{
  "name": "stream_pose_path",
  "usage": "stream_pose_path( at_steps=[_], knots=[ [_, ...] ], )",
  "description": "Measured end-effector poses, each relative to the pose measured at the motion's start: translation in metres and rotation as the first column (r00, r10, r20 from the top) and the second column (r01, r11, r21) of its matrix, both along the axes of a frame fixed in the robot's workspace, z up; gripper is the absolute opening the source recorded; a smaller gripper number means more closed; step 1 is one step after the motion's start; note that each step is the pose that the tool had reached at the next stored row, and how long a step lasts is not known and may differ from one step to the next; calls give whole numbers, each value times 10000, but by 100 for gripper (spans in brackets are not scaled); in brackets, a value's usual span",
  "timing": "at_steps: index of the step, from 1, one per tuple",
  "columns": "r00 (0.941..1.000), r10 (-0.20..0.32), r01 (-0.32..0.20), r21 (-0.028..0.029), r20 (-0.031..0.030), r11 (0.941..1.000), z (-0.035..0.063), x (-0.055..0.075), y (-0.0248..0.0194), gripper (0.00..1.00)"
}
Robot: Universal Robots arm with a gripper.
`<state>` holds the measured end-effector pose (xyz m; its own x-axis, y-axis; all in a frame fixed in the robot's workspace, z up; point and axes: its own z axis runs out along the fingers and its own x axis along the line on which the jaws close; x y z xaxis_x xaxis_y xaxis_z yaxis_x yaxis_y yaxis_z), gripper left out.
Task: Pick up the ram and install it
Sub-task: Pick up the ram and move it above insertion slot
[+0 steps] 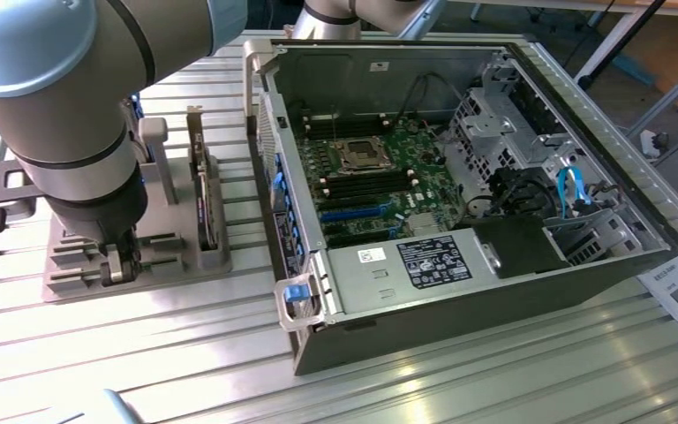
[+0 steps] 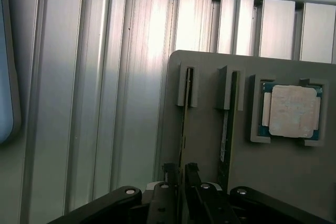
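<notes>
Two fingers [image 2: 169, 174] of your gripper [image 2: 181, 178] clamp the ram [image 2: 184, 114] near the middle, jaws narrowed onto it. It stands on edge in the gray holder's [image 2: 205, 129] slot, long axis parallel to the dark card [image 2: 227, 124] beside it.

Nothing can be read: the black label [image 1: 433, 261] on the power supply [image 1: 363, 290] (white fine print) is illegible.

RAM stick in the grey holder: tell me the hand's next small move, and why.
Probably a slow, straight lift. The hand appears closed on the RAM stick, which stands seated in a slot of the grey holder, with a dark card upright in the neighbouring slot; tilting might jam it or knock that card.
</notes>
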<state>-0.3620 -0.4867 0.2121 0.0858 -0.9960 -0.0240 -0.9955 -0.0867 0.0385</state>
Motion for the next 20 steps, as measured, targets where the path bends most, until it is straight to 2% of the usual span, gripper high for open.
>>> stream_pose_path(
  at_steps=[20],
  knots=[
    [10000,1,-1,-1,-18,10000,-1,46,-1,20]
  ],
)
